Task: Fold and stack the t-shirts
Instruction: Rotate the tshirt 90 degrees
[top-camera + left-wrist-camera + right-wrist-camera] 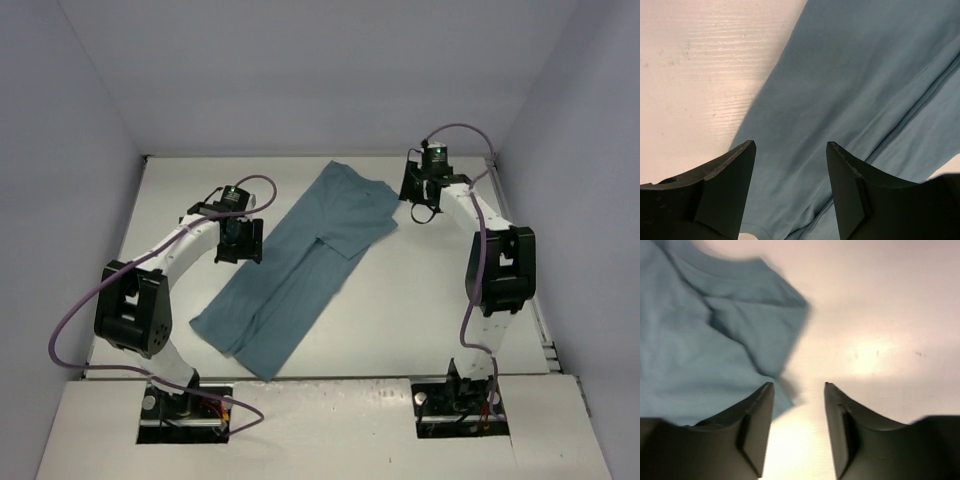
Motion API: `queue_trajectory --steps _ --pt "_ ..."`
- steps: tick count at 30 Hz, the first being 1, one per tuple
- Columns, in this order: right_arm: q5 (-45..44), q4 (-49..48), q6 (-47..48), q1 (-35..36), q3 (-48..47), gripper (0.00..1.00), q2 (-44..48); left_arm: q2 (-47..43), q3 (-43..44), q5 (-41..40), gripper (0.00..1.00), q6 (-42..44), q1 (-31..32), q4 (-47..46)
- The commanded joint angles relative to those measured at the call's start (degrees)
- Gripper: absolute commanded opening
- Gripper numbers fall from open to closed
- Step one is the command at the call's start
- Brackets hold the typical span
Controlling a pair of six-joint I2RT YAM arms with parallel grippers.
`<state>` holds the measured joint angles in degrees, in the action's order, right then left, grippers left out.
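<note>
One teal t-shirt (300,265) lies folded lengthwise into a long strip, running diagonally from the table's back middle to the front left. My left gripper (240,240) hovers over the strip's left edge, open, and the left wrist view shows cloth (850,85) below its empty jaws (790,150). At the strip's far right corner my right gripper (420,190) is open too. In the right wrist view the t-shirt's corner (715,330) reaches in between the fingertips, next to the left finger.
The white table (430,300) ends at grey walls on the left, back and right. Purple cables loop off both arms. The arm bases (185,400) stand at the near edge.
</note>
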<state>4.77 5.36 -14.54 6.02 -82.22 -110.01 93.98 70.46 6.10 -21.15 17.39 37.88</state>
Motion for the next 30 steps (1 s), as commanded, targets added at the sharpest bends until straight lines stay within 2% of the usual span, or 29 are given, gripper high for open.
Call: queue_trajectory --steps 1,6,15,19,20,26,30 --pt "9.2 -3.1 0.2 -1.1 4.9 0.38 1.9 -1.9 3.1 2.6 0.56 3.5 -0.2 -0.7" --pt "14.8 -4.6 2.6 -1.5 4.3 0.37 -1.3 -2.5 3.0 5.5 0.56 5.5 1.2 -2.8" --pt "16.1 -6.7 2.2 -1.8 2.6 0.35 -6.6 0.1 8.6 6.5 0.56 7.1 4.4 -4.0" --pt "16.5 -7.2 2.6 -1.8 2.9 0.34 -7.2 -0.6 7.7 6.6 0.56 7.4 4.4 -4.0" --pt "16.9 -7.3 2.7 -1.8 2.8 0.31 -7.3 -0.8 7.2 6.5 0.56 7.5 4.5 -4.0" --pt "17.7 -7.4 2.5 -0.8 1.7 0.00 -6.3 -1.4 5.3 6.5 0.56 7.2 4.4 -4.0" --pt "16.1 -7.3 0.9 0.4 0.8 0.00 -3.8 -2.0 4.5 5.9 0.56 7.4 4.5 -3.9"
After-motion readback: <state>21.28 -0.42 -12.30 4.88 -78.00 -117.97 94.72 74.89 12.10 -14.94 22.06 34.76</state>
